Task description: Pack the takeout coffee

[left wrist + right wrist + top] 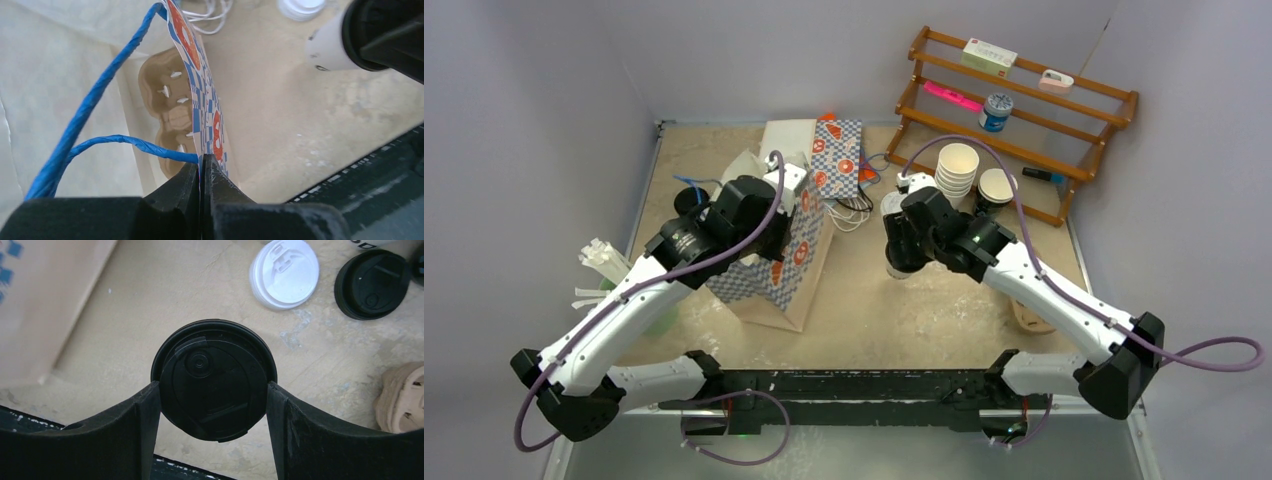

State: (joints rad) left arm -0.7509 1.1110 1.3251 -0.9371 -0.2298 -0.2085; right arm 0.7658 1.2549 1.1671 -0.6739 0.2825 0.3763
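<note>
A takeout coffee (pixel 210 365), a pale cup with a black sip lid, sits between my right gripper's (pixel 214 390) fingers, which press on both sides of the lid. From above, this cup (pixel 898 262) hangs under the right gripper (pixel 902 250) at mid-table, right of the bag. The left wrist view shows its pale side (pixel 330 47). My left gripper (pixel 205 162) is shut on the rim of the blue-checked paper bag (pixel 786 262). A brown pulp cup carrier (pixel 167 100) lies inside the bag, and the blue rope handle (pixel 100 100) hangs beside the left gripper (pixel 786 192).
A stack of lidless white cups (pixel 957 165) stands at the back right before a wooden rack (pixel 1024 110). A white lid (pixel 285 272) and a black lid (pixel 372 285) lie on the table. Another pulp carrier (pixel 1029 318) lies right; straws (pixel 599 262) lie left.
</note>
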